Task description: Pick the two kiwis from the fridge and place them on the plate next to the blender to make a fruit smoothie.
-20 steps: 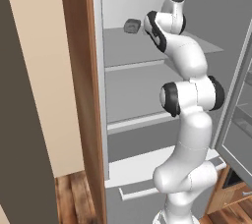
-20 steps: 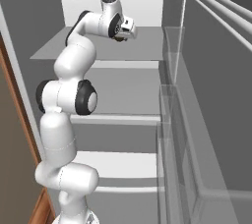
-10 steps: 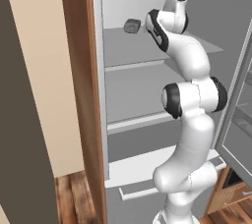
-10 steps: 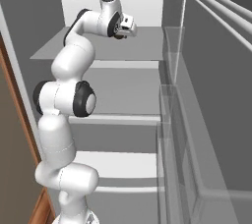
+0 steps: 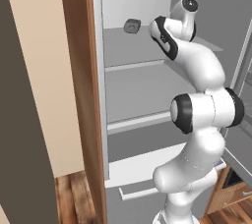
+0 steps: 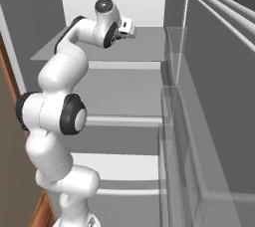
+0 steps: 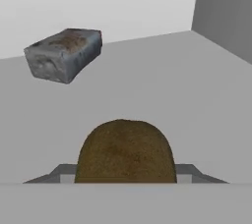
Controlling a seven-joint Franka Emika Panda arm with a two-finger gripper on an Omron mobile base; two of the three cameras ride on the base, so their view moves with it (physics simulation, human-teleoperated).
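The white arm with dark joints is stretched up and folded forward, so the hand is pushed deep onto the top shelf (image 5: 147,46) of the tall white-grey fridge (image 6: 149,2). In the hand view the gripper (image 7: 126,179) is seen pinched on a dull brown egg-shaped kiwi (image 7: 125,152), which is held right between its two grey tips, low over the shelf floor. A grey angular lump with rusty patches (image 7: 64,53) is parked further back and to one side, near the pale rear wall, well apart from the kiwi. The side wall's corner is visible on the opposite side, with plenty of bare shelf left around the fruit. From the right base view, the clear door bins (image 6: 184,121) are lined up close beside the arm, so that side is fairly tight.
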